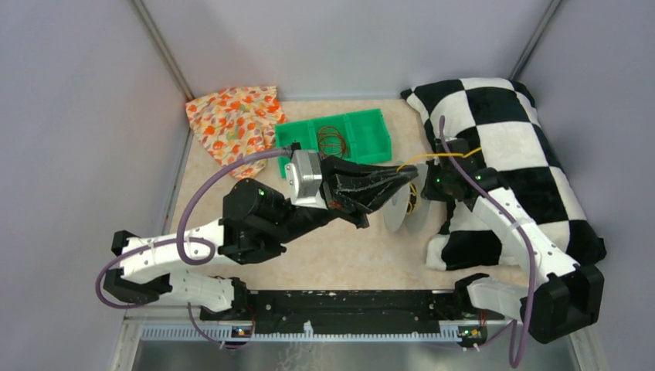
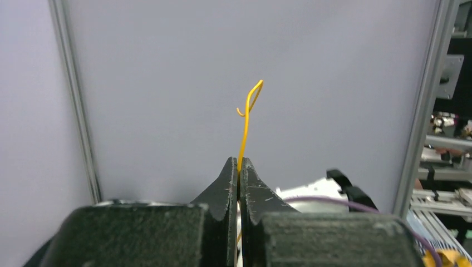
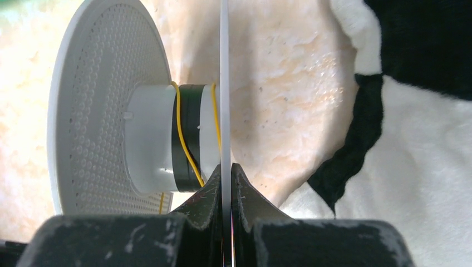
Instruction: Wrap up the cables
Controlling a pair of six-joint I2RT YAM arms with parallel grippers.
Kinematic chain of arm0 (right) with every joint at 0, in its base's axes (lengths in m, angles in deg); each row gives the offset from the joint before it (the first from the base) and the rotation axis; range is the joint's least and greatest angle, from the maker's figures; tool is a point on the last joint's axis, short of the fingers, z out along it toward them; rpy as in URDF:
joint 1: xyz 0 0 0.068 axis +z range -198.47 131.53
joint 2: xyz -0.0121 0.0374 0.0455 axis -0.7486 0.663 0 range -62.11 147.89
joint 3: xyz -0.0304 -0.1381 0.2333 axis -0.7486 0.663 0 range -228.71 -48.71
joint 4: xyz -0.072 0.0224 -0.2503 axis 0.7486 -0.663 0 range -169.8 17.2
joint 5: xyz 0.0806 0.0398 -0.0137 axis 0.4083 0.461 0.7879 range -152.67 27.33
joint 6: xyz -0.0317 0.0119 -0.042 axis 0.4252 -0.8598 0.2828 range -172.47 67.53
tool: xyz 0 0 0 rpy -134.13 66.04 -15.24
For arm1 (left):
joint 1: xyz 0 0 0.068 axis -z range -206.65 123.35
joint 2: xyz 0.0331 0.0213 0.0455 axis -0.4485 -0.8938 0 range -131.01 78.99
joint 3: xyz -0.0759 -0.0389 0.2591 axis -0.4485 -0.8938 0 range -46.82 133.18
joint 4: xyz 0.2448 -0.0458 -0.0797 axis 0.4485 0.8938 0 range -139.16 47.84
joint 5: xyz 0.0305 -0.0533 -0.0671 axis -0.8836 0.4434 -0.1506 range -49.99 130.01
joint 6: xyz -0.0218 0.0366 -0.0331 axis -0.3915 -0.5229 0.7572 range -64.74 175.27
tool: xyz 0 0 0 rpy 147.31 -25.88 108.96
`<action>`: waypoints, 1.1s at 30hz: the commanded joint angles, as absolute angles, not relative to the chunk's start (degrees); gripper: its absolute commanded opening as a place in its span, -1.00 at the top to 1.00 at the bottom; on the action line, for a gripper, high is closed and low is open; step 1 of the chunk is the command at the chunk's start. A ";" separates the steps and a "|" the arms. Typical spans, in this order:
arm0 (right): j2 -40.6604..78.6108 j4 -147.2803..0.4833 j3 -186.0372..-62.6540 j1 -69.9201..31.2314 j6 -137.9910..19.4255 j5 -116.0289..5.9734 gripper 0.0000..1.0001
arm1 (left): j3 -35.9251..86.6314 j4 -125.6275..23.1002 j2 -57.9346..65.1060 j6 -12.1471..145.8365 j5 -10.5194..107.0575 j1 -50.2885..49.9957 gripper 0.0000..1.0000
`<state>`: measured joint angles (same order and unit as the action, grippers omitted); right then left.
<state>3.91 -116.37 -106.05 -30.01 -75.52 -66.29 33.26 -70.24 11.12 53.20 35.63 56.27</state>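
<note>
Grey walls enclose a pale marbled tabletop (image 1: 340,255) in the top view. A green bin (image 1: 371,139) holding dark coiled wires (image 1: 330,141) is seen at the back, between a patterned cloth (image 1: 232,124) and a checkered cushion (image 1: 510,154). A white spool (image 1: 398,209) is stood on edge at the centre, with the left gripper (image 1: 409,179) just above it and the right gripper (image 1: 423,192) at its rim. A yellow cable (image 1: 432,157) is strung from there toward the right arm.

From the left wrist, the jaws are seen shut on the yellow cable, whose curled free end (image 2: 250,100) is raised against the wall.

From the right wrist, the jaws are clamped on the spool's thin flange (image 3: 225,83). Only about two turns are laid round the hub (image 3: 150,133). Winding is judged barely begun, with most of the cable left to wrap and the binned coils not yet spooled. No brand, label or writing can be read in any view.
</note>
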 commanded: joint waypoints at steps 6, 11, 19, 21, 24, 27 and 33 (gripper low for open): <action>0.70 -116.07 -106.04 -24.89 -79.59 -65.75 1.00 | 41.56 -81.37 4.70 48.07 33.81 54.02 1.00; 0.51 -117.82 -106.54 -21.67 -80.42 -66.81 1.00 | 43.94 -80.10 0.53 53.03 35.02 44.64 1.00; -2.28 -119.04 -104.71 -19.06 -82.35 -66.41 1.00 | 48.81 -79.60 -6.28 58.46 35.55 33.50 1.00; -3.11 -119.84 -104.46 -18.58 -82.52 -66.49 1.00 | 48.98 -79.35 -8.10 59.61 35.07 30.61 1.00; -4.28 -121.56 -104.05 -18.17 -82.46 -66.56 1.00 | 49.20 -79.20 -10.46 62.77 35.39 24.88 1.00; -5.50 -122.99 -103.78 -17.90 -82.28 -66.49 1.00 | 50.66 -78.96 -12.92 63.62 35.63 20.84 1.00; -7.11 -125.14 -102.95 -17.49 -82.03 -65.85 1.00 | 55.56 -77.63 -16.61 63.28 36.93 17.79 1.00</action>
<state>-4.87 -125.07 -102.97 -18.45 -81.26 -66.57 50.37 -76.12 -15.92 62.58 35.52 18.24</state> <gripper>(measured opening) 0.016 0.012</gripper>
